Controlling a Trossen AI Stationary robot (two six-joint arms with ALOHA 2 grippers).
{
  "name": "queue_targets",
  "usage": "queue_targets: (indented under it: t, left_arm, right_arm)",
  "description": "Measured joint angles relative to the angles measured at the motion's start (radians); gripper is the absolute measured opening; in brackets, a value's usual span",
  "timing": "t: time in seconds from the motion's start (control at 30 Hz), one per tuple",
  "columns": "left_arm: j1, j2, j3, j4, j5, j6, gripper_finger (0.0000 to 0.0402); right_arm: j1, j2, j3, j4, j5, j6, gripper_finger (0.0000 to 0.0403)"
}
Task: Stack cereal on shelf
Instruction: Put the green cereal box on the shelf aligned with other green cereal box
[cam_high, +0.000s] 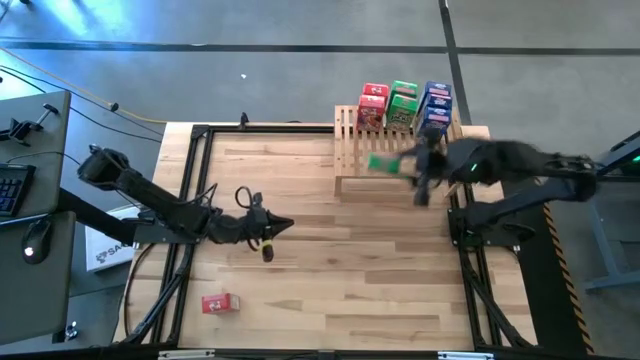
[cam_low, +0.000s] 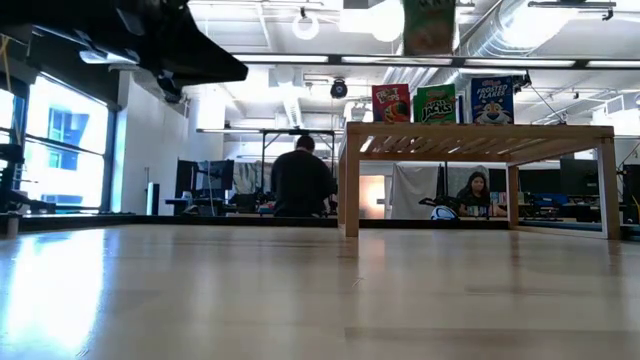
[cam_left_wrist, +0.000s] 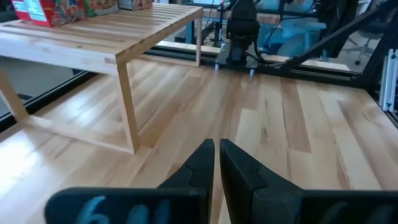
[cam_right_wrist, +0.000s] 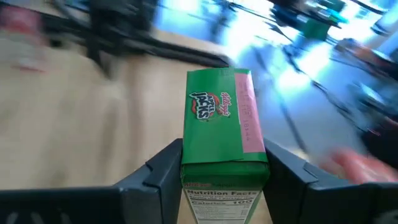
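My right gripper is shut on a green cereal box above the near part of the shelf, a light wooden slatted rack at the table's far right. The low view shows this box high above the shelf top. Red, green and blue boxes stand along the shelf's far edge. Another red box lies flat on the table near the near-left corner. My left gripper hovers shut over the table's left middle, holding nothing. My right gripper pinches the green box between its two fingers, one on each broad face, near the end next to the nutrition panel. The fingers come about level from the table's right. The box sticks out ahead of them, lifted clear above the shelf.
Black frame rails run along the table's left and right edges. The shelf's near leg stands ahead of my left gripper. People sit in the room beyond the table. A desk with a keyboard is left of the table.
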Motion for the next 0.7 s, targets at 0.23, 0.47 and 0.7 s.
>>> queue_targets:
  t: [0.23, 0.47, 0.7]
  left_arm:
    - [0.075, 0.0, 0.0, 0.034, 0.1, 0.036, 0.0016]
    - [0.086, 0.0, 0.0, 0.064, 0.144, 0.039, 0.0016]
    - [0.086, 0.0, 0.0, 0.063, 0.147, 0.039, 0.0016]
  right_arm:
    - [-0.378, -0.166, -0.134, -0.024, -0.2, -0.093, 0.0158]
    - [-0.653, -0.197, -0.337, 0.149, -0.451, -0.158, 0.0158]
    - [-0.795, -0.137, -0.36, 0.202, -0.583, -0.156, 0.0158]
